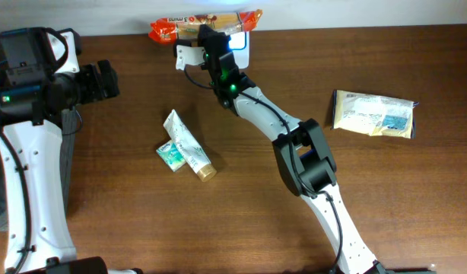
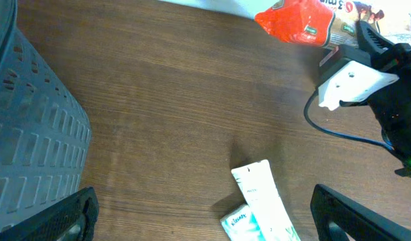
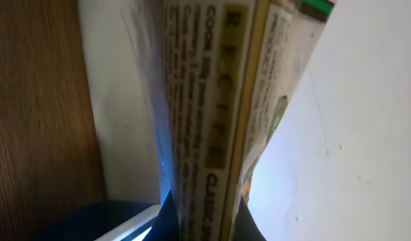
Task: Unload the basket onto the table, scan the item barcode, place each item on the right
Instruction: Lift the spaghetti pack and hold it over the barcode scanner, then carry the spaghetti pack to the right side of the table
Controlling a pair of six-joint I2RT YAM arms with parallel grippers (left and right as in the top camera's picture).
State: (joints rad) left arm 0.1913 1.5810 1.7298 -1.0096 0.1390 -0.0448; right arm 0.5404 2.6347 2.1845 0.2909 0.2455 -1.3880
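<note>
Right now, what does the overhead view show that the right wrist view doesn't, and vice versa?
Only overhead: the toothpaste tube mid-table, the yellow packet off to the right, and the open left gripper. Only right wrist: the recipe print, close up and readable. Both: the orange snack packet, pinched in the shut right gripper.

White arms (image 1: 258, 111), black joints (image 1: 306, 156), green lights (image 1: 233, 86).
</note>
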